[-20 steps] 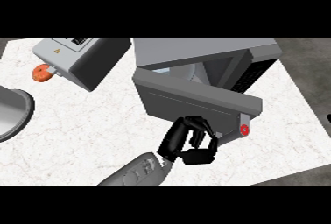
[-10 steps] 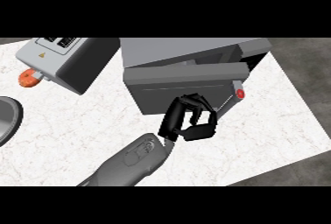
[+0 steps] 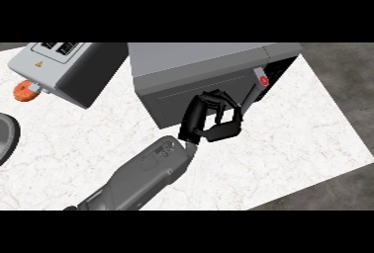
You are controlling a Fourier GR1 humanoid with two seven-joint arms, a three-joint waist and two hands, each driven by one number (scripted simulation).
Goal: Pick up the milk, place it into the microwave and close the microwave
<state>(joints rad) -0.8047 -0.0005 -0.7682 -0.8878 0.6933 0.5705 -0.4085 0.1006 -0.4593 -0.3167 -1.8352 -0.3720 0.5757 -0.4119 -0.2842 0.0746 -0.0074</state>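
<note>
**Robot's left hand against a microwave door, milk out of sight**

A grey microwave [image 3: 197,59] stands on the far right part of a white marble counter [image 3: 292,148]. Its dark door [image 3: 171,99] faces the near side and looks shut or very nearly so. A pale handle strip [image 3: 251,94] with a small red button [image 3: 263,81] runs down the door's right end.

A grey forearm [image 3: 139,178] rises from the lower left. The black left hand [image 3: 196,118] is in front of the door, just beside the handle strip. Its fingers are curled into a hook, and nothing shows inside them. The right hand is out of view.

The milk cannot be seen anywhere on the counter. It is probably inside the microwave, behind the door.

Near the far left corner sits a grey boxy appliance [image 3: 62,69] with an orange object [image 3: 25,91] beside it. A dark curved rim [image 3: 6,141] shows at the left edge.

The likely risks:
- The door may not have latched, and could swing open if the hand pulls away too soon.
- The hooked fingers could catch the handle strip as they withdraw and drag the door open.
- Further pushing might slide the microwave toward the far edge.
</note>
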